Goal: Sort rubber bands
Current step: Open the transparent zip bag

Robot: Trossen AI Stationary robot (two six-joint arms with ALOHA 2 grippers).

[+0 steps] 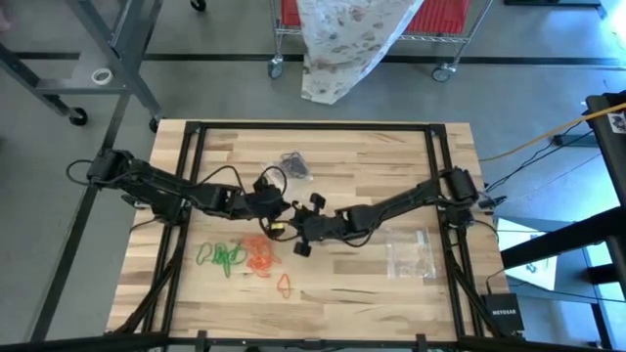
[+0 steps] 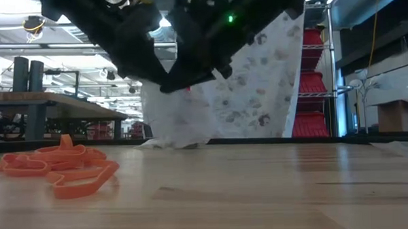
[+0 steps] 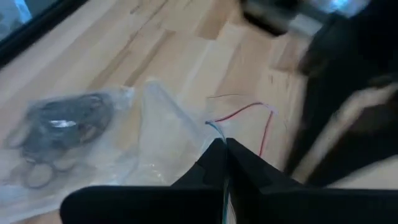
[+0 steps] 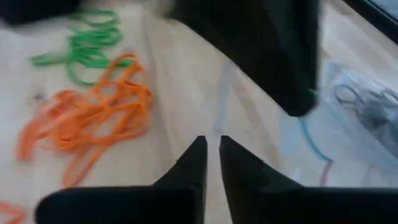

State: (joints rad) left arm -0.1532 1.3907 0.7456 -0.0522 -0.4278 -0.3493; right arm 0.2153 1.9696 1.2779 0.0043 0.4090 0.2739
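Note:
Green rubber bands [image 1: 223, 256] and orange ones [image 1: 260, 256] lie in loose heaps on the table's near left, with one orange loop [image 1: 286, 284] apart. Black bands [image 3: 59, 121] sit inside a clear bag [image 1: 293, 164] at the table's middle. My left gripper [image 3: 225, 148] is shut on that bag's mouth. My right gripper [image 4: 211, 144] faces it from the right, closed to a slim gap at the same bag's mouth. In the low view both grippers hang dark to the right of the orange heap [image 2: 63, 168]. My left gripper pinches the bag's mouth edge [image 3: 214, 127], beside its red and blue zip lines, between its two fingers. It comes slanting down from the table's left. The film rises slack to the fingers while the end with the black bands lies on the table. My right gripper has a pale strip of the bag's mouth [image 4: 219, 106] running into the slim gap between its fingers [image 4: 186, 168]. It comes slanting down from the table's right. Which layer it has I cannot tell. The rest of the bag [image 4: 364, 109] lies on the table.
A second clear bag [image 1: 411, 252] lies flat at the table's near right. Black frame rails [image 1: 192, 186] run along the table's left and right sides. Bare wood lies along the near edge and far left. A cloth-draped cart [image 1: 342, 39] stands beyond the far edge.

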